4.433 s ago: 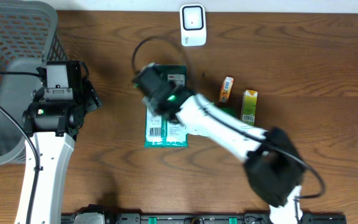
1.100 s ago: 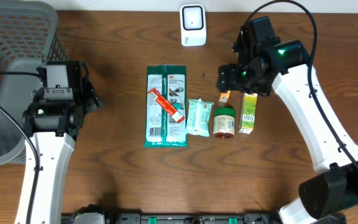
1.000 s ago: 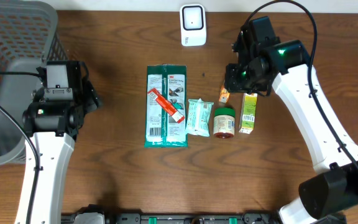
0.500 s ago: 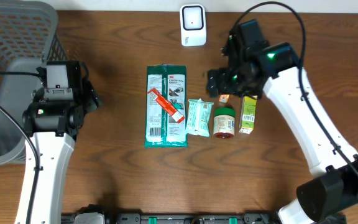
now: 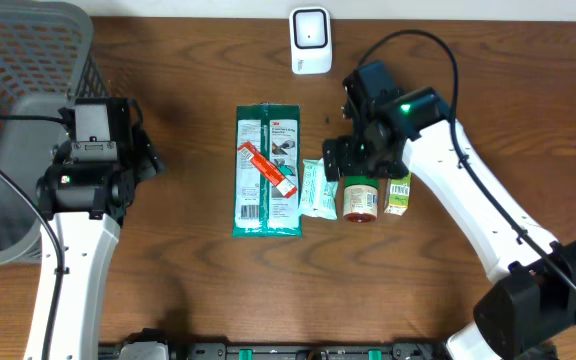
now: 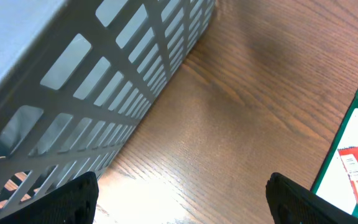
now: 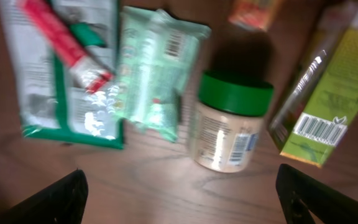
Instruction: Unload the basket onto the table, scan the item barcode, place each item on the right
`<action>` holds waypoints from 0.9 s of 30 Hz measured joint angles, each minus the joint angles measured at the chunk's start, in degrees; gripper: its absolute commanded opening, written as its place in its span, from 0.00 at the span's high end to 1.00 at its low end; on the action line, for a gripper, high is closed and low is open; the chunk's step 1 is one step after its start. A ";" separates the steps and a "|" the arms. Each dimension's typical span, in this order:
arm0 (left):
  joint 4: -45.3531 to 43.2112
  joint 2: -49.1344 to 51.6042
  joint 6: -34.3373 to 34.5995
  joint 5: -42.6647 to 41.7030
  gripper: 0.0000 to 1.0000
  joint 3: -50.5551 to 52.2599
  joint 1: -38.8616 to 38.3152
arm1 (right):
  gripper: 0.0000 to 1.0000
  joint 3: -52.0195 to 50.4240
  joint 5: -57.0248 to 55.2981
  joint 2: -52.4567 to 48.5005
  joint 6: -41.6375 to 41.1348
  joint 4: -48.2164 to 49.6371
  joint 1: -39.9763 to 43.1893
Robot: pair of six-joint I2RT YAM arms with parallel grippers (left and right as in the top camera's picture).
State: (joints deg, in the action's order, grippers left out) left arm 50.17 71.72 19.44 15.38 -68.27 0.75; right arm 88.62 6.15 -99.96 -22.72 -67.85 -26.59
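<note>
The white scanner (image 5: 310,40) stands at the table's far edge. A row of items lies mid-table: a large green packet (image 5: 253,205) with a red tube (image 5: 268,169) on it, a small mint packet (image 5: 318,190), a green-lidded jar (image 5: 360,198) and a green box (image 5: 399,194). My right gripper (image 5: 346,160) hangs open above the mint packet and jar, holding nothing. In the right wrist view (image 7: 179,193) the jar (image 7: 232,121) lies ahead, the green box (image 7: 325,87) shows a barcode, and an orange item (image 7: 253,9) peeks in at the top. My left gripper (image 6: 182,199) is open over bare wood.
A grey mesh basket (image 5: 18,130) fills the left side, close beside my left arm; in the left wrist view its wall (image 6: 73,81) is on the left. The edge of the large green packet (image 6: 353,143) shows at that view's right.
My right gripper has opened, leaving the orange item on the table, and moved left and nearer, over the jar and mint packet. The left arm has not moved.
</note>
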 measured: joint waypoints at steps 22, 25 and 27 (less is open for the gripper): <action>-0.02 0.00 0.00 0.00 0.13 0.00 0.00 | 0.10 -13.73 -10.60 -0.07 -7.34 15.13 -0.17; -0.02 0.00 0.00 0.00 0.13 0.00 0.00 | 0.10 -15.08 -10.95 -0.07 -7.72 17.16 -0.17; -0.02 0.00 0.00 0.00 0.13 0.00 0.00 | 0.10 -16.72 -11.10 -0.07 -8.24 19.06 -0.17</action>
State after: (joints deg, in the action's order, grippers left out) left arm 50.15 71.72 19.44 15.38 -68.27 0.75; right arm 71.90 -4.95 -100.03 -30.96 -48.80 -26.76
